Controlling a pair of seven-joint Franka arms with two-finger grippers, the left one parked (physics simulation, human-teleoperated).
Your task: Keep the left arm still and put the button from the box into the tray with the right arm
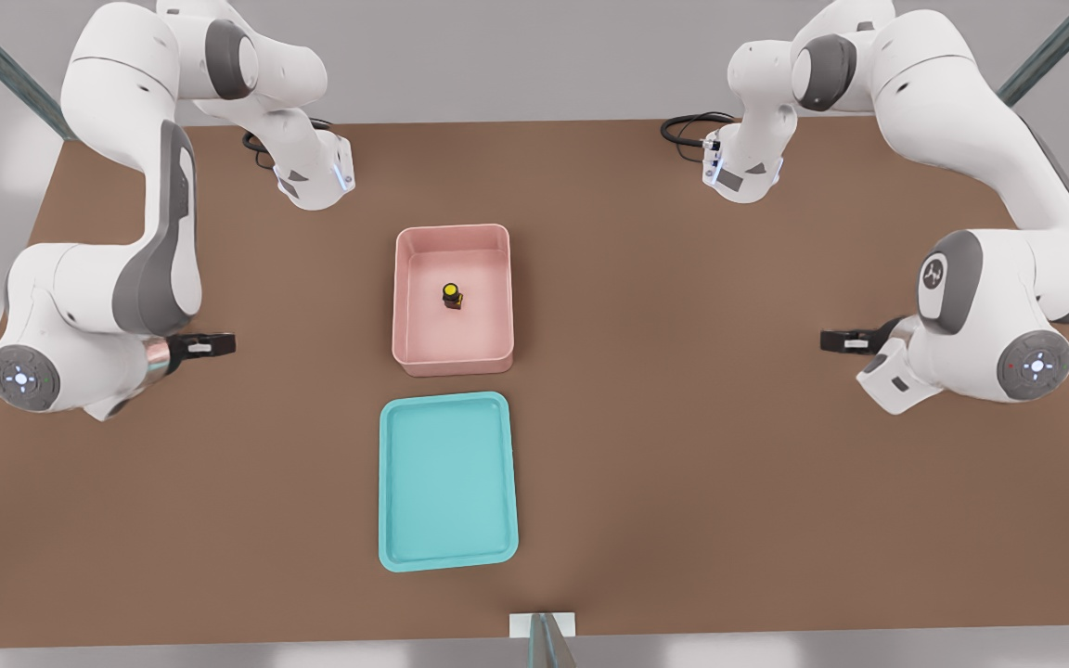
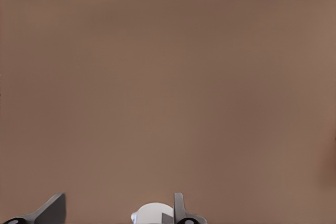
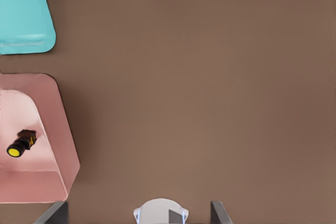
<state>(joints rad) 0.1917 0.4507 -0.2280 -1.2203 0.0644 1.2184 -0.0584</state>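
The button, a yellow cap on a dark body, stands in the middle of the pink box at the table's centre. Just in front of the box lies the teal tray with nothing in it. My gripper hovers at the front view's left, about level with the box's near end and well apart from it, pointing toward it. In the right wrist view the fingers stand wide apart at the frame's edge around my gripper, with nothing between them; the button, the box and a corner of the tray show off to one side.
The parked arm's gripper sits at the front view's right, facing the box from a distance. Both arm bases stand at the table's back. A small post rises at the front edge. Bare brown table surrounds box and tray.
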